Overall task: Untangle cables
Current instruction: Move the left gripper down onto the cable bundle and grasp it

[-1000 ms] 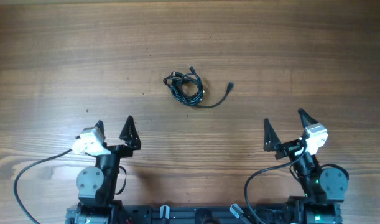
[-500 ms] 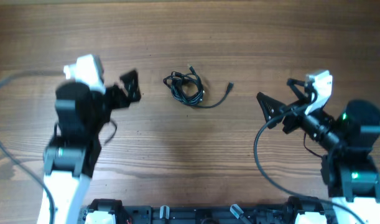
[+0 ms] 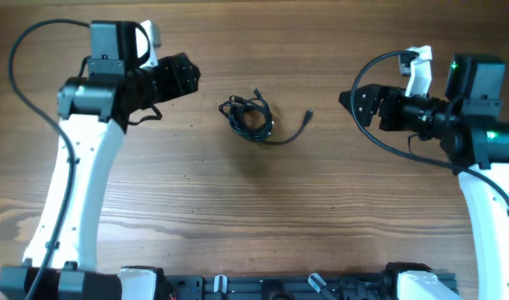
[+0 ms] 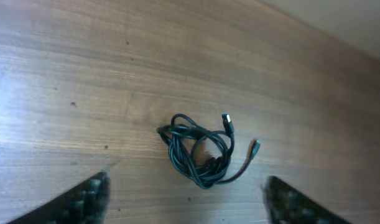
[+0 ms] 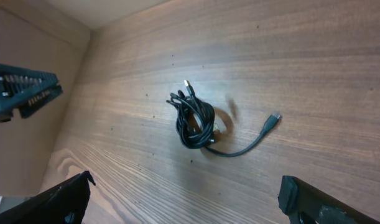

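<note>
**Cables bundled mid-tabletop, both arms clear**

You have the cables lying in a small knotted bundle near the middle of the wooden tabletop. One loose tail curves out to the right and finishes in a plug end. Your left fingers hover to the left of the bundle, spread apart and holding nothing. Your right fingers hover to its right, also spread and holding nothing. Neither pair touches the cables; both point inward at the bundle between them.
</note>
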Robot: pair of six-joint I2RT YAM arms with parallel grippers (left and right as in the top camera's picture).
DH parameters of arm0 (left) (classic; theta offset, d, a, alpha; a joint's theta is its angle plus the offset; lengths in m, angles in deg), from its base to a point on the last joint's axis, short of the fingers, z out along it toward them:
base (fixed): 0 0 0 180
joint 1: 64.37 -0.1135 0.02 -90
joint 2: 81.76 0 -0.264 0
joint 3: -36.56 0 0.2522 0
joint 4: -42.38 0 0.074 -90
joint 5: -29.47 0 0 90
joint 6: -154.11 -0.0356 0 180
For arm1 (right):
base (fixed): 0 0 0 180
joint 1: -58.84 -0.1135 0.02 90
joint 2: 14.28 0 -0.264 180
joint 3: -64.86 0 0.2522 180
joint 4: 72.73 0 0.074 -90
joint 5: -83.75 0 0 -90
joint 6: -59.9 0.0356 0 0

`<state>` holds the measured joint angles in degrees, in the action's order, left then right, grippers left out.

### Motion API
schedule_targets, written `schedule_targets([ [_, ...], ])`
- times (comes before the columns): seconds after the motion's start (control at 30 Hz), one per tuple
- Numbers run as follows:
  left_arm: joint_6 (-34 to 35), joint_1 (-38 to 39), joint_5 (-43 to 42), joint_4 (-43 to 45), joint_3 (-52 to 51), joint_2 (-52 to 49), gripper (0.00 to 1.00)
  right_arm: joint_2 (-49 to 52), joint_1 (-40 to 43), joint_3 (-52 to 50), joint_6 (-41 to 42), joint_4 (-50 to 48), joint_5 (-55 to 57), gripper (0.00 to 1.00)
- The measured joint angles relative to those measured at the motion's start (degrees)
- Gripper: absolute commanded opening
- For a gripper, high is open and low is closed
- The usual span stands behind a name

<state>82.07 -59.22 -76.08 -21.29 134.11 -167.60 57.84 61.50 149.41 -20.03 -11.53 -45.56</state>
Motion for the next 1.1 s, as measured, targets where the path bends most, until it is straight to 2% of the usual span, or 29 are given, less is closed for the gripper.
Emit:
schedule_targets([
  [0.03, 2.47, 1.29, 0.42, -0.52, 0.04, -1.60, 0.63, 0.74, 0.00, 0.00, -0.04, 0.17, -0.11, 1.00],
  [0.2, 14.67, 11.45, 7.50, -2.32, 0.07, -11.21, 0.62, 2.58, 0.00, 0.00, -0.24, 2.29, 1.44, 0.99],
  [0.27, 18.05, 13.97, 9.68, -2.01, 0.09, -14.03, 0.56, 2.58, 0.00, 0.00, -0.24, 3.04, 2.97, 0.99],
  [0.33, 20.57, 17.14, 11.72, -1.95, 0.09, -18.86, 0.55, 2.58, 0.00, 0.00, -0.26, 3.15, 4.33, 1.00],
  [0.37, 21.51, 18.47, 12.13, -1.95, 0.09, -21.18, 0.50, 2.58, 0.00, 0.00, -0.24, 3.21, 4.70, 0.99],
  [0.5, 29.79, 21.07, 12.74, -2.01, 0.09, -27.39, 0.44, 2.58, 0.00, 0.00, -0.24, 3.34, 5.29, 0.99],
  [0.6, 34.53, 21.05, 12.79, 3.10, 0.07, -28.30, 0.35, 2.80, 0.00, 0.00, -0.24, 3.32, 5.31, 0.99],
  [0.77, 38.60, 21.05, 13.60, 5.29, 0.07, -29.22, 0.27, 2.86, 0.00, 0.00, -0.24, 3.32, 5.31, 1.00],
  [0.93, 39.08, 21.38, 14.08, 4.46, 0.07, -30.75, 0.26, 2.86, 0.00, 0.00, -0.24, 3.34, 5.31, 0.99],
  [1.1, 39.41, 23.50, 15.26, 4.24, 0.07, -31.63, 0.20, 2.89, 0.00, 0.00, -0.24, 4.24, 5.31, 0.99],
])
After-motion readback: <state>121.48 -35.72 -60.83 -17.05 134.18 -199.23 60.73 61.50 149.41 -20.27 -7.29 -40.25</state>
